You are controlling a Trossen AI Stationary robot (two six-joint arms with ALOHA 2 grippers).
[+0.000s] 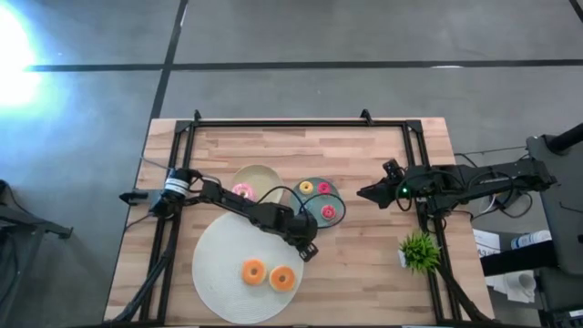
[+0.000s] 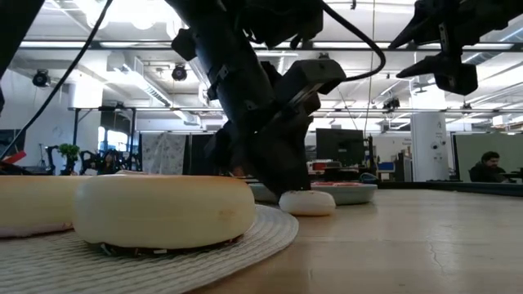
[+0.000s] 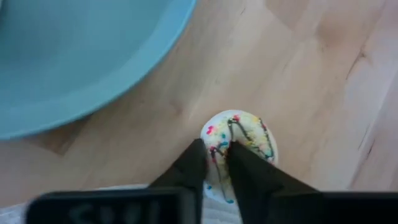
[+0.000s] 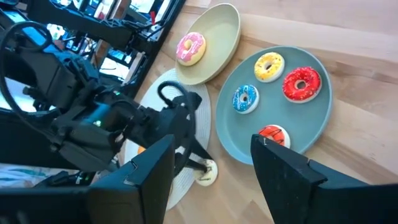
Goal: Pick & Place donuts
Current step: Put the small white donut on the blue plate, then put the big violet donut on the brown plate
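**Left fingers pinch a small white donut beside the mat**

Nearest the front edge of the wooden surface [image 1: 383,282], two orange-tan donuts [image 1: 253,271] [image 1: 282,279] lie side by side on the big white mat [image 1: 214,269].

Just past them, at the mat's right edge, the left gripper [image 1: 308,250] is down at the surface. Its fingers [image 3: 189,165] are pressed onto one side of the small white sprinkled donut [image 3: 239,146], one finger on the ring's outer side and the other at its hole. That donut rests on the bare wood, between the mat and the teal plate [image 1: 335,195]; the low view shows it touching the surface under the gripper [image 2: 282,175].

Farther back, the teal plate carries four small donuts: a yellow one [image 4: 269,66], a red one [image 4: 301,84], a blue-frosted one [image 4: 245,98] and an orange-red one [image 4: 272,134]. Close to it on the left, the cream plate [image 4: 219,46] holds a pink-frosted donut [image 4: 190,48].

The right gripper [image 1: 364,193] hangs above the surface, to the right of the teal plate, with its fingers [image 4: 149,171] spread apart and holding nothing. A small green plant [image 1: 419,251] stands near the right edge.
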